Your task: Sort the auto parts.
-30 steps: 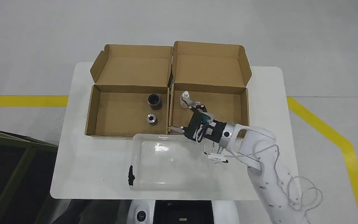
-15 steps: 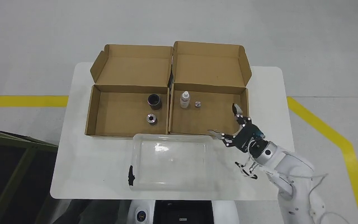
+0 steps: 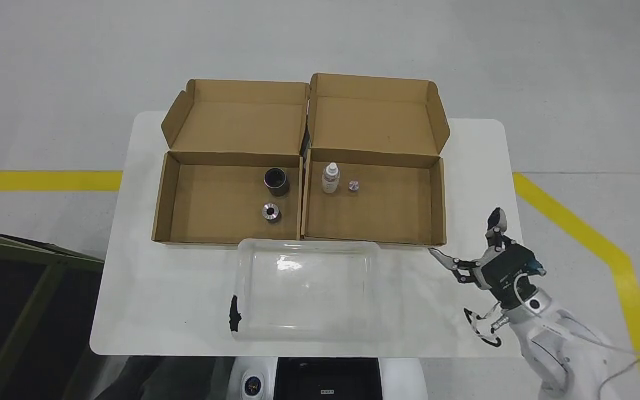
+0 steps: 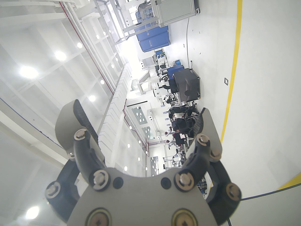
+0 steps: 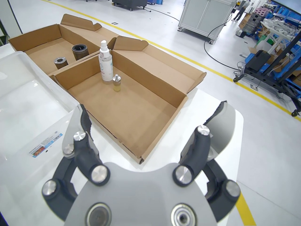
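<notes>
Auto parts (image 3: 268, 210) are sitting well beyond the right tool (image 3: 465, 235), which is hovering over the counter's (image 3: 130, 290) right side, fingers spread wide apart. Left tool (image 4: 140, 109) is gaping apart too, pointing out across the hall. Clear tray (image 3: 310, 290) is lying at the counter's near edge. Behind it, left box (image 3: 200, 205) is holding a metal collar (image 3: 268, 210), then a dark sleeve (image 3: 275, 180); right box (image 3: 400, 215) is holding a spray bottle (image 3: 330, 178) and small vial (image 3: 353, 184), standing upright side by side.

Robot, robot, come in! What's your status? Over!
Left gripper open, right gripper open, both empty. Spray bottle and small vial upright in right-hand box. Nothing blocking.
</notes>
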Robot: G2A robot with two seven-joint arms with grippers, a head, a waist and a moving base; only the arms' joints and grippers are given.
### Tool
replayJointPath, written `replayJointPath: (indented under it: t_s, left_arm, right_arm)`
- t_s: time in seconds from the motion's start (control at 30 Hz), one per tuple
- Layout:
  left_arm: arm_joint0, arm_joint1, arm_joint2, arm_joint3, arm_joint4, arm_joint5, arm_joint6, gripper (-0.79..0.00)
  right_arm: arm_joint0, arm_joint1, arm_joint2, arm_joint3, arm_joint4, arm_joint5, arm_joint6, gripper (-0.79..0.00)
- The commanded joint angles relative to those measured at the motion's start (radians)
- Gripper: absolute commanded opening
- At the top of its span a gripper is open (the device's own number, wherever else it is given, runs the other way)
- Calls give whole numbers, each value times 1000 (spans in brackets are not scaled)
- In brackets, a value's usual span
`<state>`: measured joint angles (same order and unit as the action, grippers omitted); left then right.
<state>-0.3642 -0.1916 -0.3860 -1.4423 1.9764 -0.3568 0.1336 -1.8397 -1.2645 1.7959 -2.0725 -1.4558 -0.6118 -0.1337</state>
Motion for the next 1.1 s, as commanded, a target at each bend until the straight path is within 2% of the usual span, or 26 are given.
replayJointPath:
  t_s: [0.0, 0.37, 1.07]
  left_arm:
    - [0, 0, 0, 0, 0, 0, 0, 0]
    - [0, 0, 0, 0, 0, 0, 0, 0]
    - [0, 0, 0, 0, 0, 0, 0, 0]
  right_arm:
    - [-10, 2, 12, 0, 5, 1, -9, 0]
    - [-20, 10, 54, 10, 31, 13, -28, 0]
    - [-19, 11, 55, 11, 32, 13, -28, 0]
